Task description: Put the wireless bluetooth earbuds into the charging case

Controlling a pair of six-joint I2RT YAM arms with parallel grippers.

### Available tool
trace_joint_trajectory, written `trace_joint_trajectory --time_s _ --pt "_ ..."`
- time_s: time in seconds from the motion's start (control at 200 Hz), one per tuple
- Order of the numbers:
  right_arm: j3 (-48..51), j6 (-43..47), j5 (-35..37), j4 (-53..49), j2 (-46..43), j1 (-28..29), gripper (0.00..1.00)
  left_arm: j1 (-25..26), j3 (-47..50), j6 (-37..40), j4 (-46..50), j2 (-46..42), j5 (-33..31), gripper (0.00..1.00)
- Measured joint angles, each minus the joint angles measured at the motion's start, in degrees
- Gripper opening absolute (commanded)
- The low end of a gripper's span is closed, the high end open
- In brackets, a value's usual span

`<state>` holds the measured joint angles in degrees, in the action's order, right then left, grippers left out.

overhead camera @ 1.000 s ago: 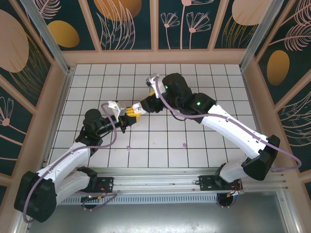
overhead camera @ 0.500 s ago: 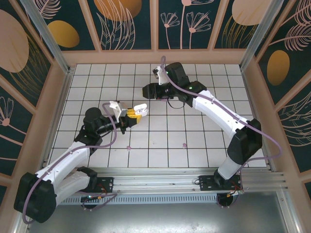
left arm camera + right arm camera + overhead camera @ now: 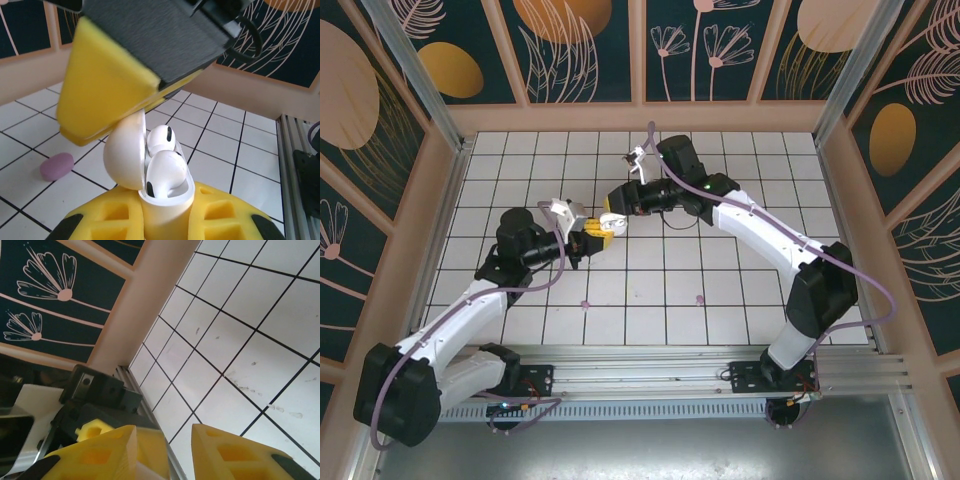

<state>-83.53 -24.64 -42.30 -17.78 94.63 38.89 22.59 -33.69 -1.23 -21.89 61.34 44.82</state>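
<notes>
Charging case [image 3: 167, 215] stands upright between the yellow fingers [image 3: 102, 222] of the left gripper [image 3: 592, 238], which is closed firmly on its lower body and holds it above the white tiled table [image 3: 740, 160], near the middle. The lid [image 3: 125, 155] of the case is swung open toward the left side in the left wrist view. Two white earbuds [image 3: 167, 172] sit in the case, one behind the other, with their round heads rising above the rim; how deep they are seated I cannot tell.

The right gripper [image 3: 617, 211] reaches in from the far right side and meets the case from above. One yellow finger [image 3: 107, 90] of it lies on the top edge of the open lid, touching it. In the right wrist view its two fingers [image 3: 225, 457] stand apart with a moderate gap, and bare tiles show through this gap. I see nothing clamped between them. A small white edge shows low beside one finger, but what it is I cannot say.

A small purple piece [image 3: 56, 166] lies on a tile, left of the case.
</notes>
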Motion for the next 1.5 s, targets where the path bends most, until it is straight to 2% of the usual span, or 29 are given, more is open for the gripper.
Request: trace_joint_trajectory --time_s 0.365,0.49,0.596,0.801,0.956,1.266,1.501 --pt "1.2 6.0 -0.8 -3.3 -5.9 0.3 0.35 -0.9 -0.9 0.0 -0.2 1.8 -0.7 0.0" --pt "3.0 6.6 0.5 -3.5 -9.1 0.0 0.41 -1.1 -0.9 0.0 -0.2 2.0 -1.0 0.0" --pt "5.5 6.1 3.7 -3.3 -11.7 -1.0 0.43 -1.3 -0.9 -0.4 -0.2 2.2 -1.8 0.0" --pt "11.2 1.8 15.0 -3.2 -13.2 -5.6 0.45 -1.3 -0.9 -6.0 -1.4 6.2 -5.3 0.0" --pt "13.4 -1.4 22.3 -4.6 -8.2 -7.3 0.51 -2.1 -1.7 -12.0 -0.7 12.0 -9.2 0.0" --pt "13.8 -4.2 31.5 -5.7 5.8 -6.5 0.62 -6.6 -3.6 -23.4 0.8 26.9 -12.8 0.0" --pt "9.8 -4.5 36.8 -6.5 14.2 -4.9 0.68 -7.0 -3.5 -26.1 1.6 29.4 -17.6 0.07"
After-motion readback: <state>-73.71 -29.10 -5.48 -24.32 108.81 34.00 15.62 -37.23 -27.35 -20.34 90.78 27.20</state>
